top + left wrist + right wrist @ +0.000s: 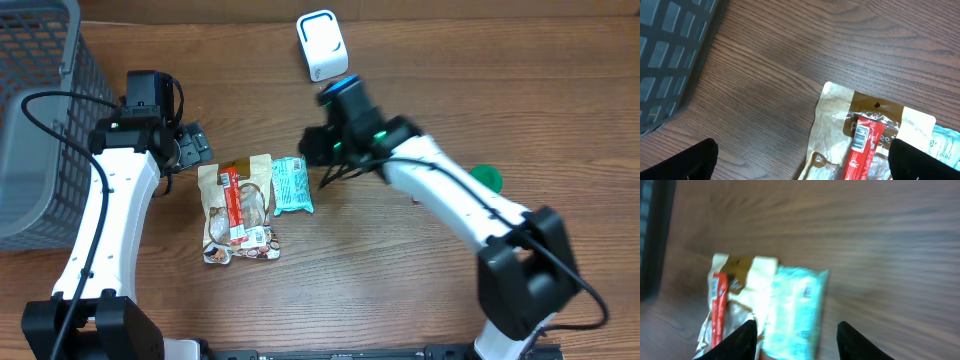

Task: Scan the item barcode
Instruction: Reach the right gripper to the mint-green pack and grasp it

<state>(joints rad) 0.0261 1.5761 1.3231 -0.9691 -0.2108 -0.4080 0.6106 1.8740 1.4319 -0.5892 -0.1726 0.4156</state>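
A teal packet (291,184) lies flat on the wooden table, right of a tan pouch (215,195) with a red stick pack (233,205) on top. My right gripper (312,146) moves fast, well above the packet's far right corner. In the right wrist view, which is blurred, its jaws are open over the teal packet (795,307) and nothing is between the fingers (742,340). My left gripper (195,143) is wide open beside the pouch's far left corner, with the tan pouch (835,120) and the red stick's barcode (861,136) below it. A white scanner (322,45) stands at the back.
A grey mesh basket (40,110) fills the far left; its wall (670,55) also shows in the left wrist view. A green round object (487,178) lies partly under my right arm.
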